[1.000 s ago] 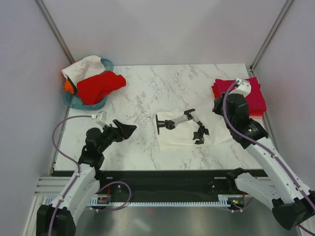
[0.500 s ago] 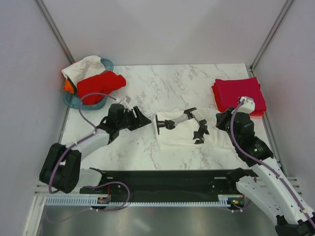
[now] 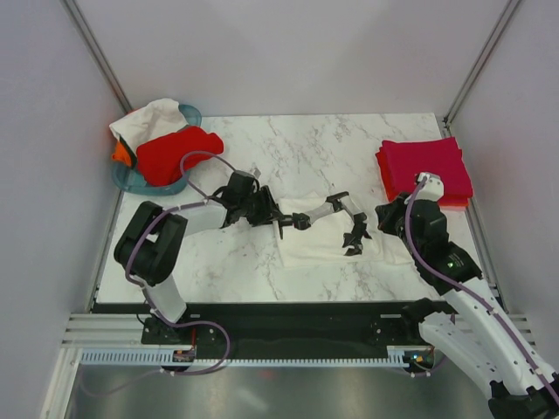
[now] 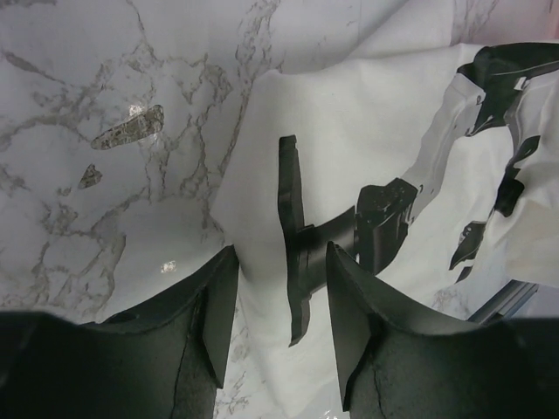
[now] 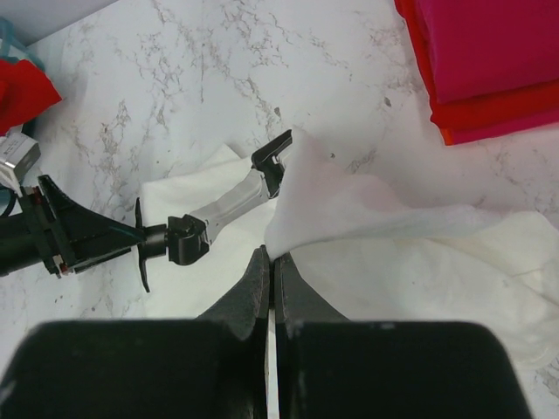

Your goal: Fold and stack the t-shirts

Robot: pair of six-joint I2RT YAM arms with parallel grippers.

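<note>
A white t-shirt (image 3: pixel 319 244) with a black robot-arm print lies flat at the table's middle. My left gripper (image 3: pixel 272 216) is open and low at the shirt's left edge. In the left wrist view (image 4: pixel 279 257) its fingers straddle that edge and the print. My right gripper (image 3: pixel 385 212) is shut on a raised fold at the shirt's right side, which shows clearly in the right wrist view (image 5: pixel 272 256). A folded stack (image 3: pixel 425 166) with a crimson-pink shirt on top lies at the far right, and it also shows in the right wrist view (image 5: pixel 493 52).
A teal basket (image 3: pixel 129 182) at the far left holds a red shirt (image 3: pixel 177 153), a white shirt (image 3: pixel 147 118) and an orange shirt (image 3: pixel 120 154). Grey walls close in both sides. Bare marble lies behind and in front of the white shirt.
My left arm has swung from the near left across to the white shirt's left edge. My right gripper has come away from the folded stack, down to the shirt's right side.
</note>
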